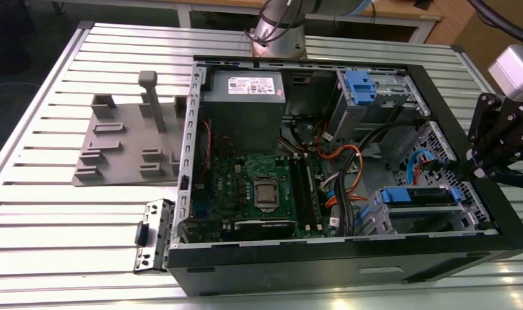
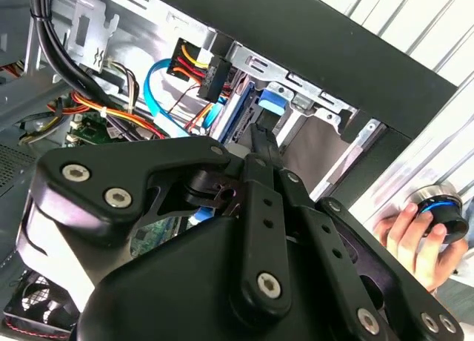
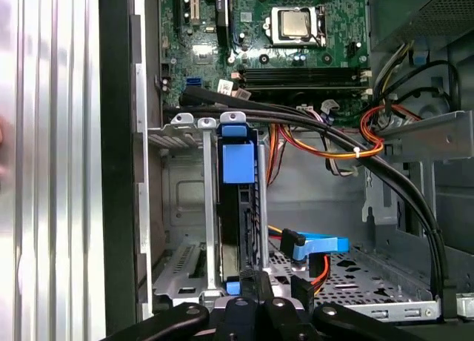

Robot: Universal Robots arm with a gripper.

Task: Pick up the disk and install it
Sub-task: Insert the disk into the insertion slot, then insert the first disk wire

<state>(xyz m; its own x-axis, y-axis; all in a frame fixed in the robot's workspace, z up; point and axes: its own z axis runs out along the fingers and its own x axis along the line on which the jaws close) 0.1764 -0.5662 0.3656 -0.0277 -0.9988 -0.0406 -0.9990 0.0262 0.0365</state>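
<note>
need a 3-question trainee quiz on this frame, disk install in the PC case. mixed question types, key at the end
1. True or false: the disk sits in a metal bay inside the computer case.
2. In the exterior view, where is the gripper relative to the case? A: at the side on the exterior view's left. B: at the side on the exterior view's right. C: over the middle.
3. What colour is the plastic frame around the disk?

Key: 1 true; 2 B; 3 blue.
</note>
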